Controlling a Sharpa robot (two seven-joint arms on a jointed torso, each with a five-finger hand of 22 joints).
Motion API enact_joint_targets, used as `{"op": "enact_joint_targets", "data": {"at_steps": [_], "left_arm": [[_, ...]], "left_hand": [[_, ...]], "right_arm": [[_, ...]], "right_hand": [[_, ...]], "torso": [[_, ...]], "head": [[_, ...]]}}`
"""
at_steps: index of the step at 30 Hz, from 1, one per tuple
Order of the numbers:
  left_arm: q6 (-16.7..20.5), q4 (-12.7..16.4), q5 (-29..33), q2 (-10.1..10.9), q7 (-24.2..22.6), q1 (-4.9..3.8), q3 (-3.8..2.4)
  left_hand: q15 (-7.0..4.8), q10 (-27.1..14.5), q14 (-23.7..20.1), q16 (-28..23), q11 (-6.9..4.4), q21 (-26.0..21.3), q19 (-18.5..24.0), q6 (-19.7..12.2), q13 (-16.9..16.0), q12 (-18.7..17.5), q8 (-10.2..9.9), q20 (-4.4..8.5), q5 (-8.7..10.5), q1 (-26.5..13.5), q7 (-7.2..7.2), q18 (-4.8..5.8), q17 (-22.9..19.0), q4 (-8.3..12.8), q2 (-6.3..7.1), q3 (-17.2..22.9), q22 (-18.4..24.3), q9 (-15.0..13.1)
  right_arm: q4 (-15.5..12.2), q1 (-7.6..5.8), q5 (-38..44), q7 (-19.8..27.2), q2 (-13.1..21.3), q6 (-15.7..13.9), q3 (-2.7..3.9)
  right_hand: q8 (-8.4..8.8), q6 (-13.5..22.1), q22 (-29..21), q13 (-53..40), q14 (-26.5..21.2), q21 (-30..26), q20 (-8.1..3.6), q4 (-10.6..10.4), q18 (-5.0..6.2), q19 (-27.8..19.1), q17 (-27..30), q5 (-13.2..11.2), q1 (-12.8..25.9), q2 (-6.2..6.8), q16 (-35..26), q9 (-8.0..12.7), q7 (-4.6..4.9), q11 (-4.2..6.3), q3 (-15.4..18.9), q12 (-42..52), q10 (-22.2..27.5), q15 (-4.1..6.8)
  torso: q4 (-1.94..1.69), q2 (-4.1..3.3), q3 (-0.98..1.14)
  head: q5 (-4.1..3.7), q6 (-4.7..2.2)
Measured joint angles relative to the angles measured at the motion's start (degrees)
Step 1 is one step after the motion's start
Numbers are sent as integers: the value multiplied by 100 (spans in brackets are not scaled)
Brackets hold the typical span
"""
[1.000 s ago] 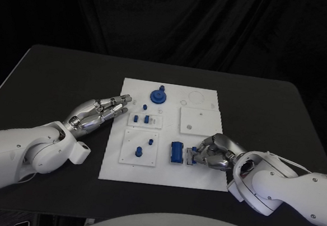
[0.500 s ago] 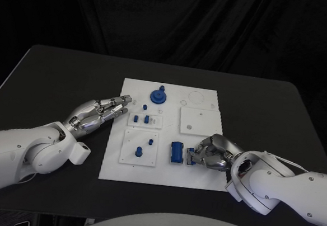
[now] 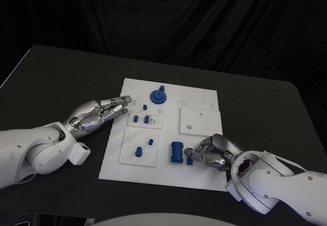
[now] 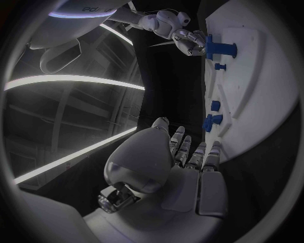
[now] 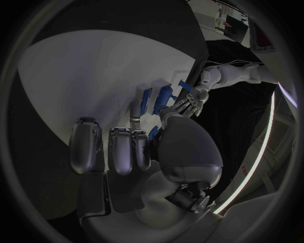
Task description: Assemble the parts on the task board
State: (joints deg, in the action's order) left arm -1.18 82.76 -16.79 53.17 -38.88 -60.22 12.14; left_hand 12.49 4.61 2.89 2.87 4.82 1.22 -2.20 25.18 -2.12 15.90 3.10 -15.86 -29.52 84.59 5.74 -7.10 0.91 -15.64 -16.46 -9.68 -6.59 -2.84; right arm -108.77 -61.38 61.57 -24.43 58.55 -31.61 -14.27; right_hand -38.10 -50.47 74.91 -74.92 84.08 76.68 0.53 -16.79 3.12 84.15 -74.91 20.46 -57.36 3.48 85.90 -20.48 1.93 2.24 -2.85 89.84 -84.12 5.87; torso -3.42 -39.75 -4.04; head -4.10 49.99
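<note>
The task board (image 3: 192,176) lies in the middle of the black table (image 3: 46,75). On the near part of the board stands a tall blue part (image 3: 176,151), and the right hand (image 3: 211,152) is just beside it, fingers curled toward a small blue piece; whether it really holds the piece, I cannot tell. The left hand (image 3: 97,113) rests beside the board's left edge, fingers straight and slightly apart, holding nothing.

Head camera looks steeply down from above onto the task board (image 3: 156,171), table edge far at twelve o'clock. Left wrist camera sits close behind the left hand (image 4: 184,167); right wrist camera hugs the right hand (image 5: 139,152). All three share the board.
</note>
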Motion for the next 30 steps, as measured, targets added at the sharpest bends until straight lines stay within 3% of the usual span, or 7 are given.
{"op": "enact_joint_targets", "data": {"at_steps": [3,8,17,23,26,28,30], "left_arm": [[-6,-3,0,-1,0,2,0],[-18,-4,0,-2,-3,5,-2],[-23,-3,0,14,-4,11,-2],[-21,0,0,21,-5,14,-2],[-2,35,0,61,-5,17,-1],[27,83,0,107,-5,18,-1],[75,138,0,157,-5,19,-1]], "left_hand": [[0,0,0,0,0,0,0,0,0,0,0,0,0,0,0,0,0,0,0,0,0,0],[0,0,0,0,0,0,0,0,0,0,0,0,0,0,0,0,0,-16,0,16,0,0],[0,0,0,0,0,0,0,0,0,0,0,0,-22,0,0,0,0,-17,0,16,0,0],[0,0,0,0,0,0,0,0,0,0,0,0,-22,23,0,0,0,-17,23,16,-1,0],[0,0,0,0,0,0,0,13,0,0,0,0,-22,23,13,1,0,0,23,33,-6,0],[-30,2,-30,0,1,0,0,32,0,27,0,0,-22,47,31,0,0,-9,47,41,-6,0],[-95,24,-92,-6,23,0,2,53,-5,45,0,2,-22,53,52,0,-2,-24,53,56,-4,-1]], "right_arm": [[-1,0,0,2,8,-17,0],[-31,0,-1,32,69,-77,0],[-132,1,-2,101,271,-129,-2],[-131,3,-3,197,352,-155,-4],[-110,4,-5,408,394,-305,-5],[-105,4,-7,644,437,-480,-5],[-106,3,-38,982,504,-716,-3]], "right_hand": [[0,0,0,0,0,0,0,-5,0,0,0,-389,194,-33,0,0,0,0,213,0,0,0],[-35,-2,0,0,0,0,0,-6,1,0,0,-608,377,-129,0,6,2,0,418,0,0,0],[-96,-20,-1,1,0,0,0,34,0,0,0,652,-350,-170,0,6,20,0,413,0,0,0],[-118,0,-1,1,0,-90,0,21,0,0,0,836,-570,-137,-28,6,1,0,343,0,0,0],[-118,0,-1,1,0,-560,20,20,70,-85,0,836,-568,-139,-274,31,1,0,344,-178,0,0],[-115,0,1,146,-86,-1627,72,-3,305,-547,863,827,-478,-228,-920,75,1,-57,370,-698,442,-57],[-40,1,-167,1354,-631,-3298,170,38,591,-1281,2211,784,-372,-334,-1995,152,88,-153,412,-1700,1550,-177]], "torso": [[0,-2,-1],[0,-2,-3],[4,2,-4],[4,2,-4],[2,3,-4],[1,5,-5],[1,5,-7]], "head": [[4,0],[8,0],[24,0],[18,0],[14,0],[8,0],[8,0]]}}
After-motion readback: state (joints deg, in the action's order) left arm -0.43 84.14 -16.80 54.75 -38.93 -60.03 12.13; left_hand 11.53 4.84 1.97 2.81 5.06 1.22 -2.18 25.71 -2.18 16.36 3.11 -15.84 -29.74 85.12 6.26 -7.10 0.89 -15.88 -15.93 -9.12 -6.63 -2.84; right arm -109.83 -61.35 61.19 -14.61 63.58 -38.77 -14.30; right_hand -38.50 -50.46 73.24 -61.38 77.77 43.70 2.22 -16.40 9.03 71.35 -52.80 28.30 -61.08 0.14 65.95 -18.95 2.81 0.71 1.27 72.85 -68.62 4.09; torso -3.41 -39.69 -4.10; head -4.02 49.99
